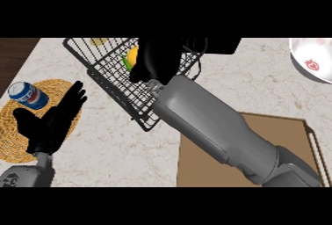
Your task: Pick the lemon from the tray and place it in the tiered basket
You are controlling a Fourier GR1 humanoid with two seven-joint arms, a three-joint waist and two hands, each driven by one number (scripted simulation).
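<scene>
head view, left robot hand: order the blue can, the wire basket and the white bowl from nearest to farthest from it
From the left robot hand, resting open at the lower left:
1. Blue can, just up and left of the fingers, standing on the woven mat.
2. Wire basket, to the right at the top centre.
3. White bowl, at the far top right corner.

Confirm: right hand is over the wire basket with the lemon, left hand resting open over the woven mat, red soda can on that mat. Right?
Almost. The soda can is blue, not red, as the head view shows. The rest holds: right hand over the wire basket with the lemon, left hand open over the woven mat.
</scene>
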